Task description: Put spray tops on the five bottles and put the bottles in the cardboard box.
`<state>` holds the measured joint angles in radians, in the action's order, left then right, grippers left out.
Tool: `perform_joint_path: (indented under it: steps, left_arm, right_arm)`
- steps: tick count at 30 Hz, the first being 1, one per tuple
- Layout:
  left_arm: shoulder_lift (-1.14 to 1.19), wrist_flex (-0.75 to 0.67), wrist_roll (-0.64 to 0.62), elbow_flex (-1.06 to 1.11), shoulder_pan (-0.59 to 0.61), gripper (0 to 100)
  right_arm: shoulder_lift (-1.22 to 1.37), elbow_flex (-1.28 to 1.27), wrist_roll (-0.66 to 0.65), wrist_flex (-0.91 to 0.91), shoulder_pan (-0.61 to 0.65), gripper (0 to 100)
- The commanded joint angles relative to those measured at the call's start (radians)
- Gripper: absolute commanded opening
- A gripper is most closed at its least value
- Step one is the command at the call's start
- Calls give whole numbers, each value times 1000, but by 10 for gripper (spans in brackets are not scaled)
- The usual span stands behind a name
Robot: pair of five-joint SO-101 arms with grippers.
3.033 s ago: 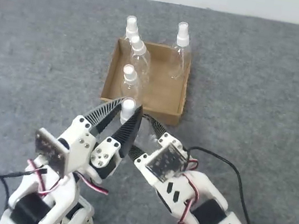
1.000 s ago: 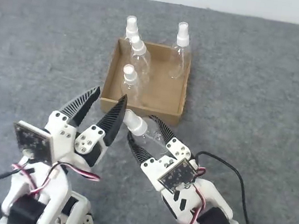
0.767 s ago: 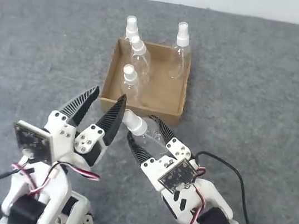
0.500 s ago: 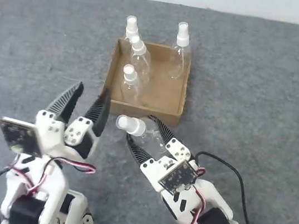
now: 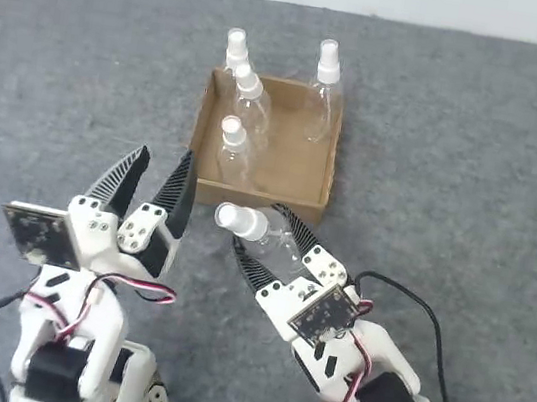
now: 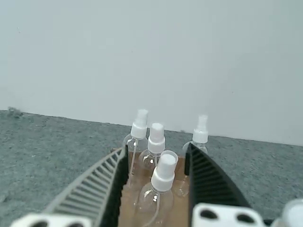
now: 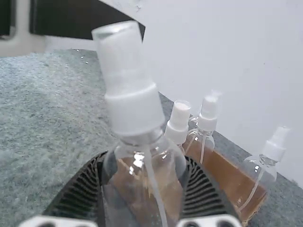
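High view: right jaws grip the last bottle (image 5: 270,246), left jaws open; it likely needs lifting into the box (image 5: 298,206).

The cardboard box (image 5: 278,204) is set on the surface (image 5: 475,171) ahead of both arms. Inside it, the near-left bottle (image 5: 232,150) is stood by the left wall, the middle bottle (image 5: 250,105) just behind it, and the far-right bottle (image 5: 323,93) in the far right corner. The far-left bottle (image 5: 235,52) is placed at the far left corner; whether inside cannot be told. Just before the near wall, the held bottle (image 5: 277,248) is clamped between the jaws of the right gripper (image 5: 257,226), tilted leftward. To its left, the left gripper (image 5: 166,153) is held with jaws spread apart.
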<state>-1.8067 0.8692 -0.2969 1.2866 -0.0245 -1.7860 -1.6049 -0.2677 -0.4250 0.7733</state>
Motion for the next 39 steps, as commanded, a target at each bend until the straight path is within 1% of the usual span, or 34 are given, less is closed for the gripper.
perform_joint_path:
  steps: [1,4,7,11,15,23,27,33,36,39]
  left_arm:
    - [-17,-75,-9,18,3,181]
    - [-15,-77,-5,35,-64,181]
    - [-15,-75,57,58,-152,181]
    - [-15,-77,110,87,-226,180]
    - [-14,-66,143,99,-295,180]
    - [-14,-28,264,114,-434,180]
    - [-14,-11,292,113,-460,180]
    - [-15,-5,288,90,-450,180]
    - [-15,54,285,33,-450,180]
    - [-15,97,285,-30,-428,180]
  right_arm:
    - [-28,78,12,35,-10,6]
    - [-30,84,14,33,-10,6]
    - [-30,103,21,25,-5,6]
    - [-30,118,89,18,7,6]
    - [-30,132,94,-4,7,6]
    - [-28,129,89,-7,7,6]
    - [-28,138,89,-61,7,6]
    - [-28,138,87,-67,2,6]
    - [-28,138,80,-64,-1,6]
    - [-28,135,37,-64,-1,6]
